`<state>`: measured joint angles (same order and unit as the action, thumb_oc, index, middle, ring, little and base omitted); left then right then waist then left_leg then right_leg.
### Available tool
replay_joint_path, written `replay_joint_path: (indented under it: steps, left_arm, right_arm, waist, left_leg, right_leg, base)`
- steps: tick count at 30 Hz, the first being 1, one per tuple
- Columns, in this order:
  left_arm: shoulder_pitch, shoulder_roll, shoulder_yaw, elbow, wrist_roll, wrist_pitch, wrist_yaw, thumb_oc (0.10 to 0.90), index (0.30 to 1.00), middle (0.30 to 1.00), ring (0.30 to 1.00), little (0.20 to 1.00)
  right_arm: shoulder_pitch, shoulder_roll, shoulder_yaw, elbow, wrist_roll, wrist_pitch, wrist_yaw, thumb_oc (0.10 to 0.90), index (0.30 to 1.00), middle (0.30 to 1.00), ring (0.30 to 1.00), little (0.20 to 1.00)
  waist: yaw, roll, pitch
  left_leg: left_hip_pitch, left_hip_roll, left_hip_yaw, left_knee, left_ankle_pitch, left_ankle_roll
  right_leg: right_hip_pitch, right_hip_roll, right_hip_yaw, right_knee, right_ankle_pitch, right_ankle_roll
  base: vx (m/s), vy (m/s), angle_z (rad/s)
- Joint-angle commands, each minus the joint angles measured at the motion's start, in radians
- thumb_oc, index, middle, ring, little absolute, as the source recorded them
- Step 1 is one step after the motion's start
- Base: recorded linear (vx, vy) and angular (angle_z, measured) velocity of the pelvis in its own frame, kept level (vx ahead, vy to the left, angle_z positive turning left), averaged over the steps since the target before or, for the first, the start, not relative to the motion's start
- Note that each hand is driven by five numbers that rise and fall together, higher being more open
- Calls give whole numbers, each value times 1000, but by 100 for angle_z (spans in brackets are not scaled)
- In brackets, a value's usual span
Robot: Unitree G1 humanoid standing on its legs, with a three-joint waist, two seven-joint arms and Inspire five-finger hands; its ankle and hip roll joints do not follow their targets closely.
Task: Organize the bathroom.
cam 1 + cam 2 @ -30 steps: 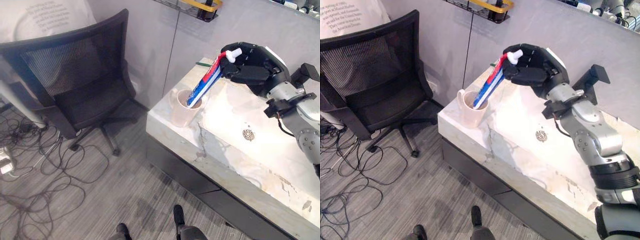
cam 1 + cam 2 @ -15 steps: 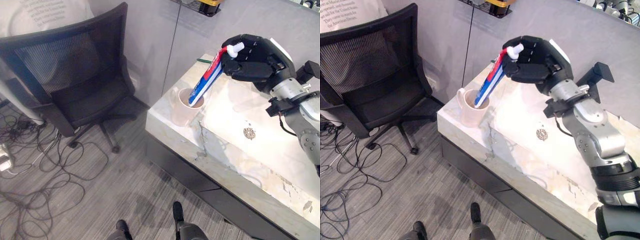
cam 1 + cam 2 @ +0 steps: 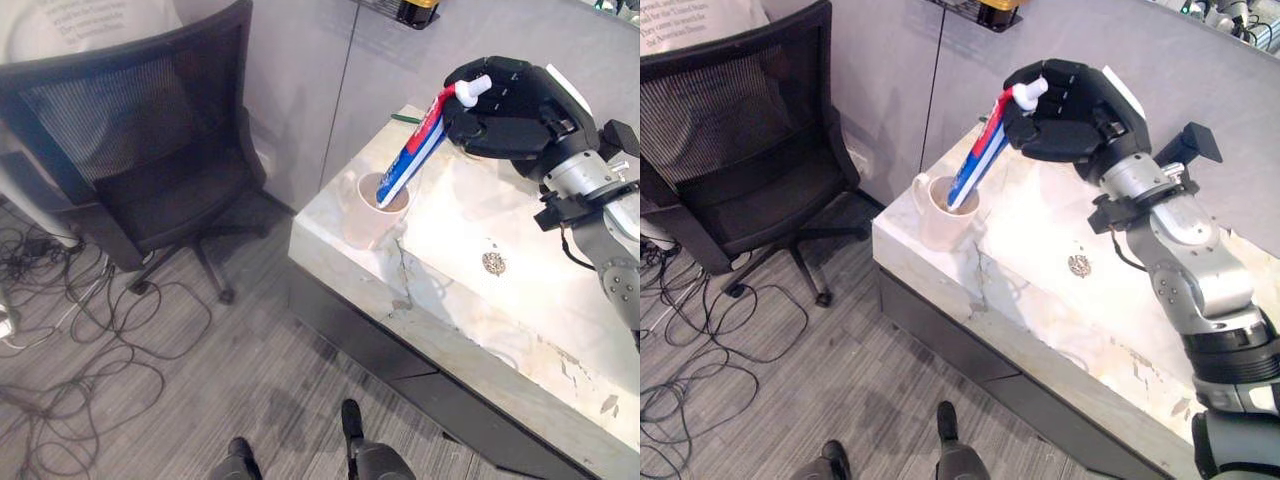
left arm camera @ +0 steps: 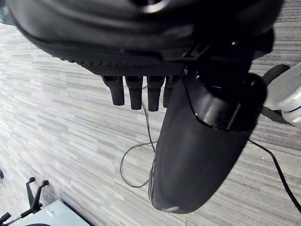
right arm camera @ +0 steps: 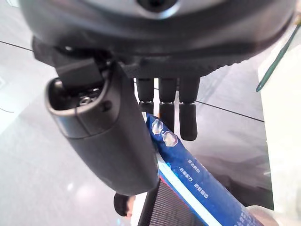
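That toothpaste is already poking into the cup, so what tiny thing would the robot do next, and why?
Probably open the right hand and let go. The toothpaste tube already stands tilted with its lower end inside the cup on the counter, while the hand is curled round its capped top. Releasing should leave it leaning on the rim. The left hand hangs over the floor.

I stand in an office set up as a bathroom. Left of the marble sink counter (image 3: 470, 300) are an office chair (image 3: 140, 150) and loose cables (image 3: 90, 340) on the carpet floor (image 3: 250, 390).
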<state>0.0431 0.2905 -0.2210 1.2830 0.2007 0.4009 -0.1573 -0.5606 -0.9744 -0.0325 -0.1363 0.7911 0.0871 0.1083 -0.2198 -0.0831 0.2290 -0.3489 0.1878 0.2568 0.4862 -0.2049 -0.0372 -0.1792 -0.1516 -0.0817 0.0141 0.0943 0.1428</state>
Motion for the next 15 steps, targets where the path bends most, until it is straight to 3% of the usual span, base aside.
replay_joint_path:
  steps: [1,3,15]
  left_arm:
    - [79,61,-9,60,13,89,-34,800,900,900,900,900]
    - [76,66,-10,60,13,87,-40,800,900,900,900,900]
    - [49,72,-24,48,-10,107,-43,800,900,900,900,900]
  right_arm:
    - [-55,-33,-160,-88,-1,-173,-34,400,300,300,300,300]
    - [-59,-34,-155,-91,-1,-176,-45,400,300,300,300,300]
    - [-72,-37,-155,-101,-3,-188,-73,400,300,300,300,300]
  waist:
    - [11,-34,-55]
    - [11,-30,-46]
    - [-8,-24,-7]
  left_leg:
    - [-7,53,-38,34,17,-50]
    - [-11,54,-50,47,-9,-58]
    - [-47,62,-54,99,-35,-50]
  right_leg:
    - [-22,-36,77,120,-98,59]
    - [-27,-35,79,132,-114,64]
    - [-82,-34,95,171,-113,58]
  base:
    - [-65,11,2]
    - [-11,16,1]
    - [-16,8,1]
